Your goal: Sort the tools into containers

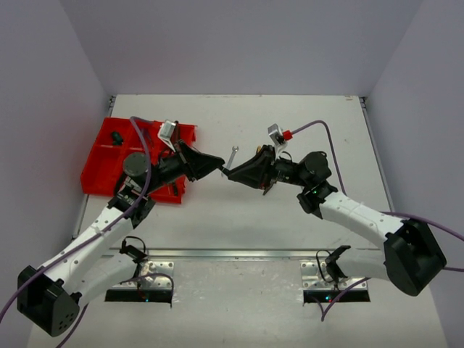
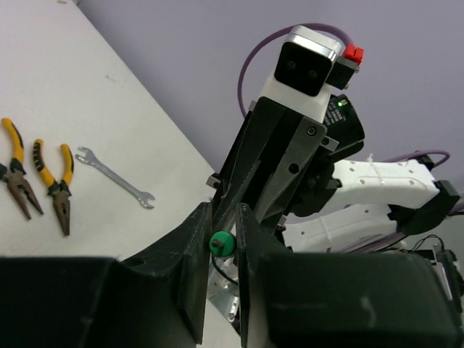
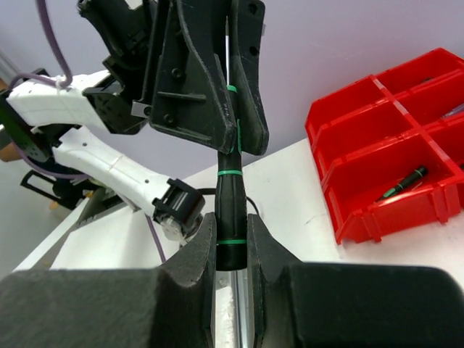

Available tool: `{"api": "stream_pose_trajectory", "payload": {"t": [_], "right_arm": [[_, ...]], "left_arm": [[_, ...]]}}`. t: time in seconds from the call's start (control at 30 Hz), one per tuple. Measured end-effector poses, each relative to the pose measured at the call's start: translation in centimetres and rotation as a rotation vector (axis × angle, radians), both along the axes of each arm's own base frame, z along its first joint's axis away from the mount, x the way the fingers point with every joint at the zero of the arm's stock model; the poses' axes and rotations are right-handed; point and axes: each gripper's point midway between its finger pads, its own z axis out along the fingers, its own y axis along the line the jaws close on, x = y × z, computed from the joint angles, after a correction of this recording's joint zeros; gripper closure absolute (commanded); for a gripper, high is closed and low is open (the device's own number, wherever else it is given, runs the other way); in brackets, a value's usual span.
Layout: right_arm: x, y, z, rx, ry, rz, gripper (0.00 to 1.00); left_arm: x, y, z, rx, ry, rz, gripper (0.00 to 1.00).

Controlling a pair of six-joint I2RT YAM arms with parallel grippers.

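While the two arms meet in mid-air above the white table [image 1: 290, 232], a slim black-handled screwdriver with thin green rings [image 3: 230, 192] is gripped at two places. The right tool [image 3: 230, 225] is pressed together on the butt of the handle. The left tool [image 3: 238, 145] pinches the same handle further along, and the steel shaft runs up between its fingers.

Only the right wrist view shows this double grip plainly; from above, the two black tools merely appear nose to nose. The left wrist view looks along the screwdriver and catches just a round green part of it between the left fingers [image 2: 192, 268].

That view shows a pair of yellow-handled pliers [image 2: 18, 174] and a second such pair [image 2: 56, 185] lying side by side on the table, with a silver open-ended wrench [image 2: 114, 176] near them.

The bright red plastic organizer tray [image 1: 98, 177] sits at the table's left side, partly under the left arm. The right wrist view shows another black screwdriver with green markings [image 3: 402, 183] lying in one of its compartments. The top view shows a dark green object [image 1: 116, 136] in a far compartment.
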Motion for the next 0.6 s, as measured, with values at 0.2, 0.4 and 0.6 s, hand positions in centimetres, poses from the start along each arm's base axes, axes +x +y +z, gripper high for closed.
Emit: {"api": "stream_pose_trajectory", "payload": {"t": [0.2, 0.4, 0.6], "right_arm": [[1.4, -0.6, -1.5, -0.028, 0.069, -0.107, 0.01], [5.4, -3.6, -3.6, -0.219, 0.246, -0.42, 0.01], [5.8, -8.7, -4.5, -0.341, 0.236, -0.665, 0.01]], "left_arm": [[5.1, 2.3, -0.9, 0.2, 0.114, 0.28, 1.0], [14.7, 12.6, -6.6, 0.575, 0.328, 0.821, 1.0], [13.9, 22.4, -17.1, 0.944, 0.654, 1.042, 1.0]]}}
